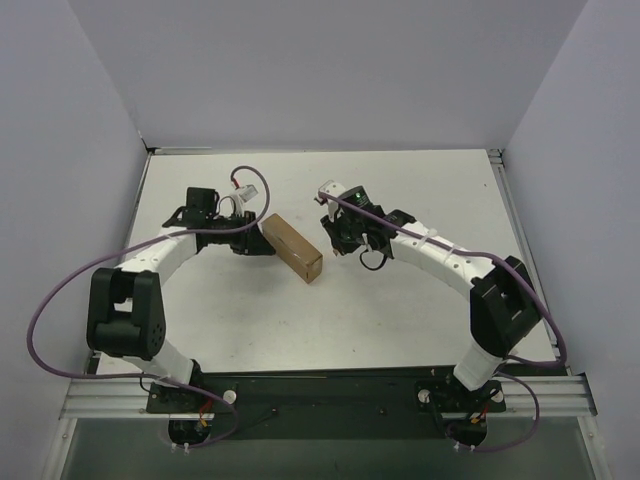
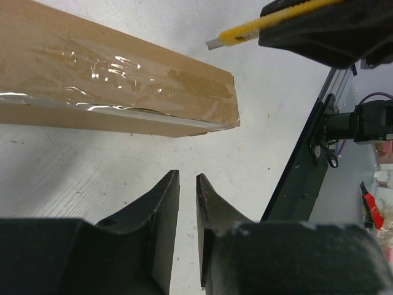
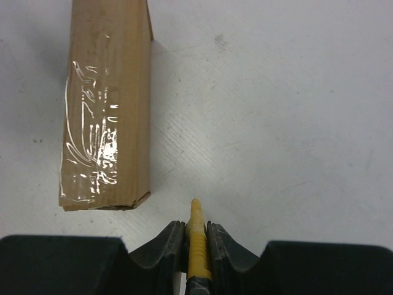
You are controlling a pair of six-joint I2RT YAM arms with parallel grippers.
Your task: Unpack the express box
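Your right claw [image 3: 195, 226] was clamped on the yellow utility knife [image 3: 196, 215], whose tip poked out ahead between the fingers. Your left claw [image 2: 187, 181] held nothing, its fingers [image 2: 163, 203] drawn all but together with only a narrow slit between them. The express box [image 1: 292, 247] lay flat on the table [image 1: 400, 310] between the two claws, closed, with clear tape [image 3: 92, 147] shining along its top. From the right claw the box sat ahead and off to the left, its long axis running away from the claw, nearly parallel to the knife, with its near end about level with the blade tip and just beside it. From the left claw the box lay ahead and crosswise, one long side facing the fingertips, near them but apart. Both claws were close, yet the knife hand looked better placed: I judged that the coming cut turned on shifting the blade leftward over the near end, then running it away from the claw along the taped length. The left claw, already beside the far long side, seemed suited to brace the box against sliding.
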